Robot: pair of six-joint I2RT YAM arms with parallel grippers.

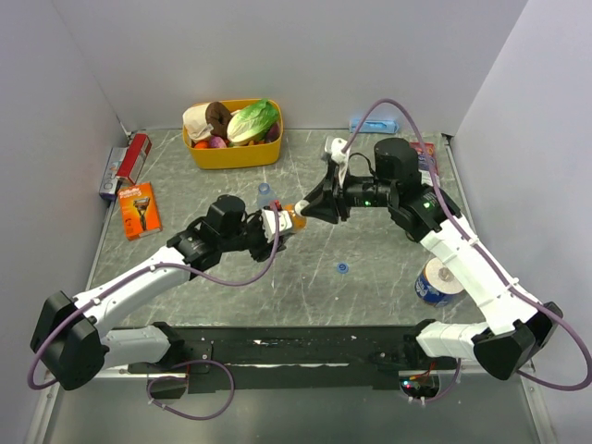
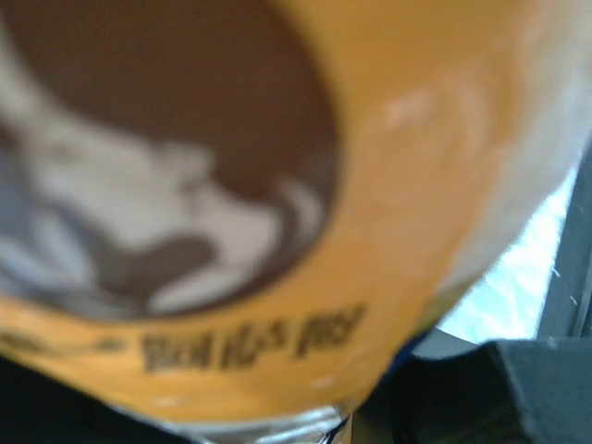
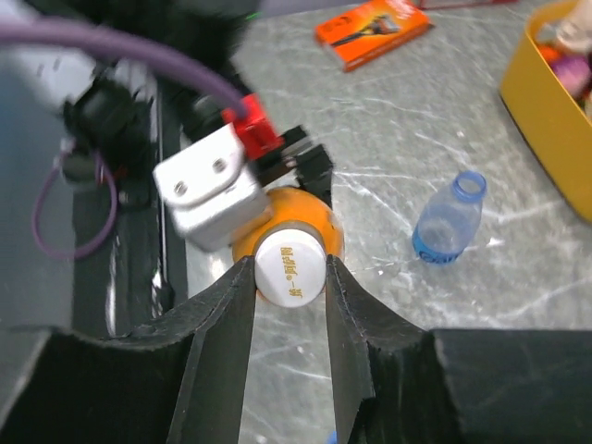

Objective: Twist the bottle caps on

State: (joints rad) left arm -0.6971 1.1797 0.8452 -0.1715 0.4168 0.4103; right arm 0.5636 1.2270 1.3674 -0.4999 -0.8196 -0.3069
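My left gripper [image 1: 275, 225] is shut on the small orange bottle [image 1: 293, 219] and holds it tilted above the table; its label [image 2: 231, 185] fills the left wrist view. My right gripper [image 3: 289, 279] is shut on the white cap [image 3: 289, 262], which sits on the neck of the orange bottle [image 3: 319, 217]. The clear water bottle [image 1: 265, 195] stands uncapped just behind the left gripper and also shows in the right wrist view [image 3: 448, 222]. The blue cap [image 1: 342, 268] lies on the table in front of the grippers.
A yellow basket [image 1: 234, 155] of food stands at the back. An orange razor pack [image 1: 139, 210] and a red-and-blue box [image 1: 125, 165] lie at the left. A blue-and-white can [image 1: 437, 282] stands near the right arm.
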